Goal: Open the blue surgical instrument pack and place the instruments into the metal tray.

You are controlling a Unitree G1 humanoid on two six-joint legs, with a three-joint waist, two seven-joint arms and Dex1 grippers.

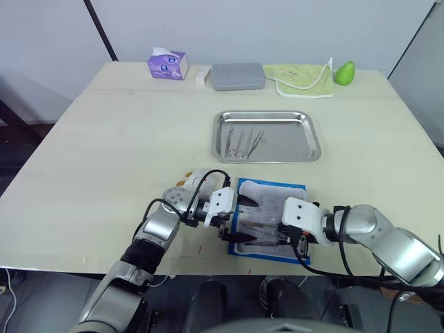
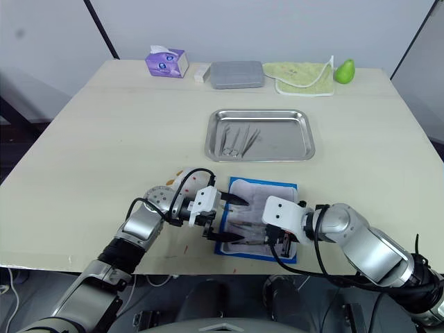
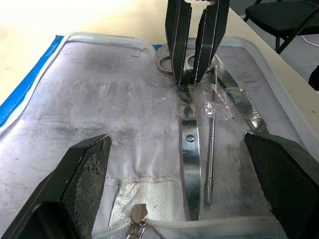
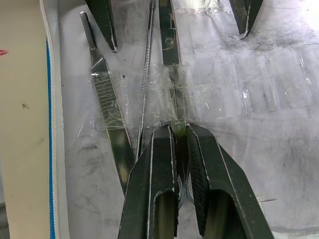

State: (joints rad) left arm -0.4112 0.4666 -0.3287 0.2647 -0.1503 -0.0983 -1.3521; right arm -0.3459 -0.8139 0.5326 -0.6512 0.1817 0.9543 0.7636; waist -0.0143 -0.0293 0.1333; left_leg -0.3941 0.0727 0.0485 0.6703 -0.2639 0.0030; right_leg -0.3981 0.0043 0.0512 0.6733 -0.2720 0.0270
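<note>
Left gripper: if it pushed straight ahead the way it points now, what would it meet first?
Probably the scissors lying in the opened blue surgical instrument pack, then the right gripper closed on their far end. The left gripper is open; depth is unclear.

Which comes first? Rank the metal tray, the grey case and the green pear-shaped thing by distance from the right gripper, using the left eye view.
1. The metal tray, mid-table, just beyond the right gripper.
2. The grey case, at the far edge, centre.
3. The green pear-shaped thing, at the far edge, right; nearly level with the case, so a close call.
</note>
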